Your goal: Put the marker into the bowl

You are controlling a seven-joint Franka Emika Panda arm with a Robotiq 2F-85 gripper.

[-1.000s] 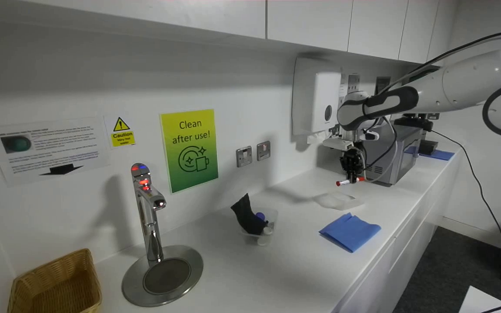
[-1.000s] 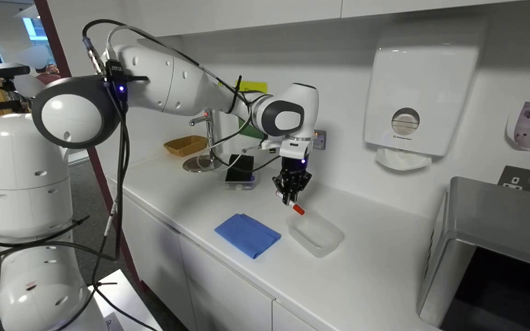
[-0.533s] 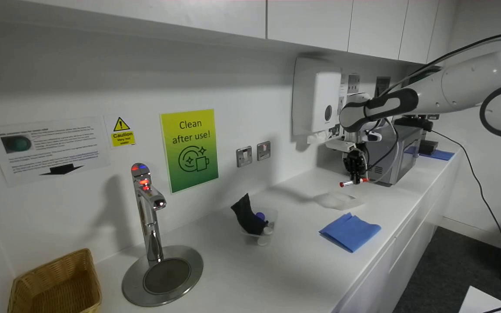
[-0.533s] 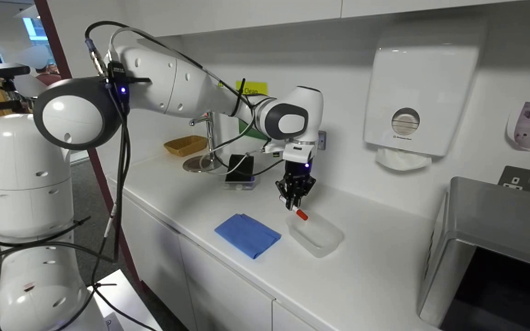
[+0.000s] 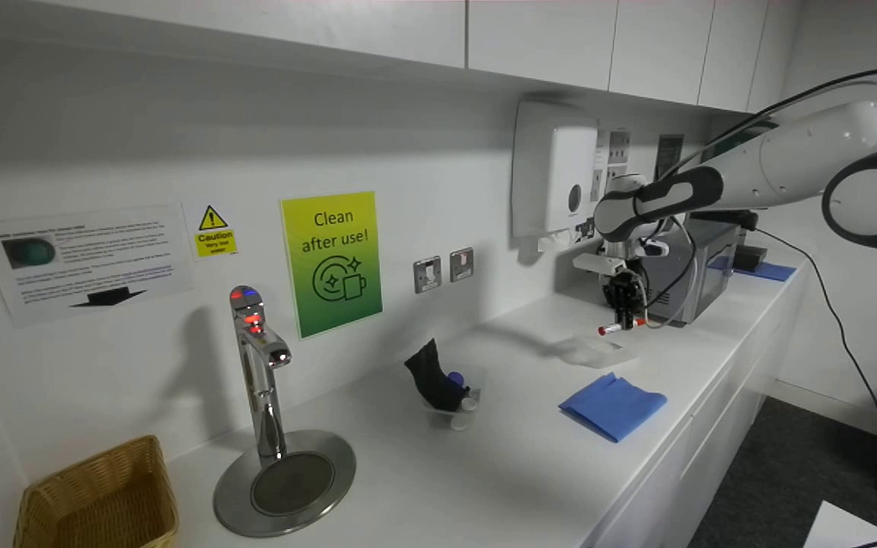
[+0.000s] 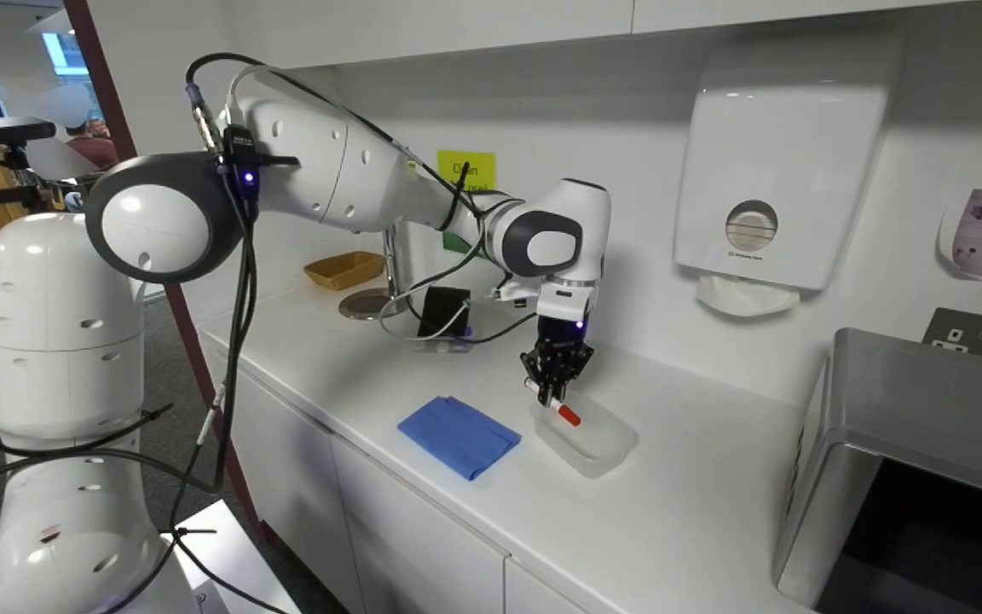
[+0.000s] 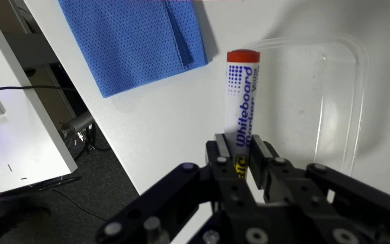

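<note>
The wrist view gives me the marker [image 7: 240, 101] close up, clamped in my gripper [image 7: 240, 149] and held above the worktop [image 7: 174, 115] at one side of the clear bowl [image 7: 300, 108]; whether it is past the rim I cannot tell. There my gripper hides the marker's other end and part of the BIC mark, and together they block some of the bowl. The blue cloth [image 7: 134, 44] is cut off at the top. The marker's barrel is white, with a red tip, a patch of blue dots and blue lettering, "Whiteboard Marker". Its longer red end shows in an exterior view, where my arm [image 6: 355, 166] covers part of a yellow-green sign [image 6: 482, 167]. In an exterior view the see-through bowl nearly fades into the worktop, and I cannot identify a black thing [image 5: 435, 380] near the wall [image 5: 438, 213].
</note>
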